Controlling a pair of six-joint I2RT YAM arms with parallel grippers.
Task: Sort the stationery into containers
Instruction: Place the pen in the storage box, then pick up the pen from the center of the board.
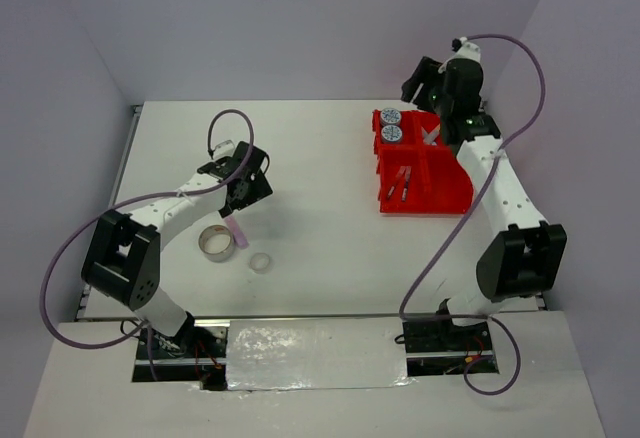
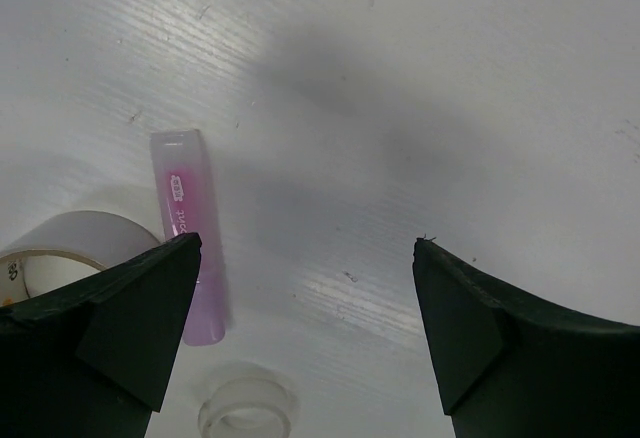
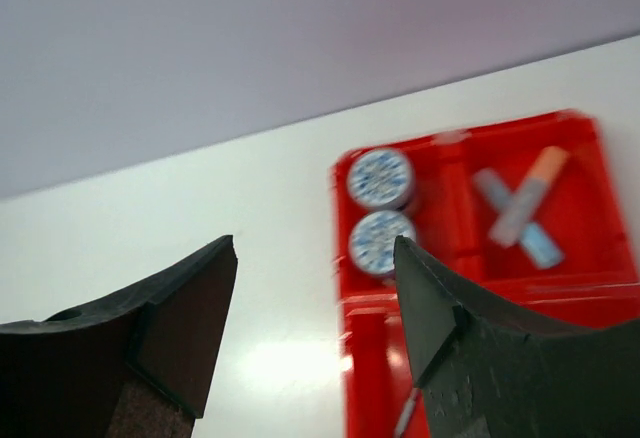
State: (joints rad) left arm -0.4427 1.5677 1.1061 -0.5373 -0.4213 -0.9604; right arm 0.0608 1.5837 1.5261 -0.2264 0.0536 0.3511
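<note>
My left gripper [image 1: 241,201] is open and empty, just above a pink stick [image 1: 236,226] lying on the table. In the left wrist view the pink stick [image 2: 188,248] lies by the left finger, apart from the gripper [image 2: 308,243]. A silver tape ring [image 1: 216,242] and a small clear ring [image 1: 260,262] lie beside it. The red tray [image 1: 448,194] holds two blue-patterned rolls [image 1: 391,125], crossed sticks [image 1: 430,135] and pens [image 1: 400,183]. My right gripper [image 1: 420,85] is open and empty, raised behind the tray's far left corner; the right wrist view [image 3: 315,248] shows the rolls [image 3: 381,178] and the sticks [image 3: 520,206].
The tape ring [image 2: 60,248] and the clear ring [image 2: 247,408] sit close to the left finger. The tray's front right compartment [image 1: 445,180] shows nothing in it. Purple-grey walls close the table at the back and sides. A cable loops beside each arm.
</note>
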